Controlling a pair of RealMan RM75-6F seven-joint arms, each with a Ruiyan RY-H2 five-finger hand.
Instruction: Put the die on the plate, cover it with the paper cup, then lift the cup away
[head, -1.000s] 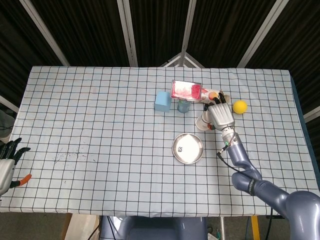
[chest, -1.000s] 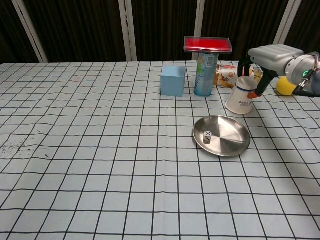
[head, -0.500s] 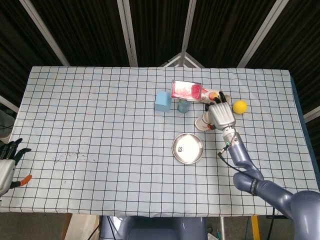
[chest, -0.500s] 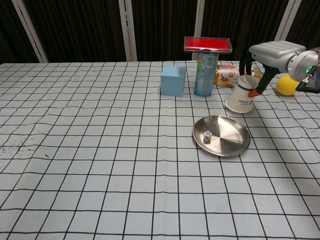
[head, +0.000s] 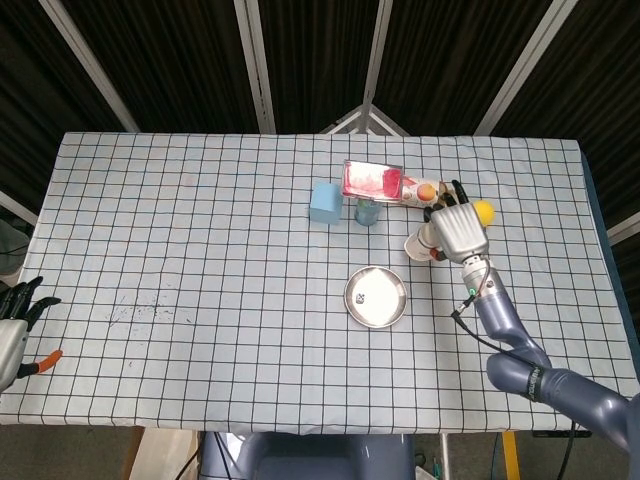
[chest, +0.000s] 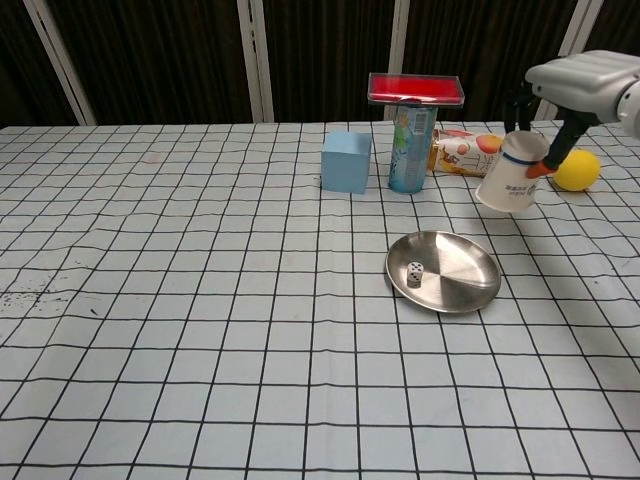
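Right hand (chest: 585, 85) grasps the paper cup (chest: 512, 174) w/ fingers closed on its upper part; cup is tilted, mouth facing down-left, held clear above the table (chest: 200, 330), beside the yellow ball (chest: 577, 170). Die (chest: 414, 272) sits on the plate (chest: 465, 285), left portion. Plate lies below-left of the cup, apart from it. Left hand (head: 15, 325) is at the table's near-left edge, fingers spread, holding nothing. Blue cube (chest: 346, 161) stands just left of the can (chest: 409, 146).

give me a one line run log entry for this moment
die: on plate | paper cup: held tilted off table by right hand | left hand: idle at table edge | next: cover die
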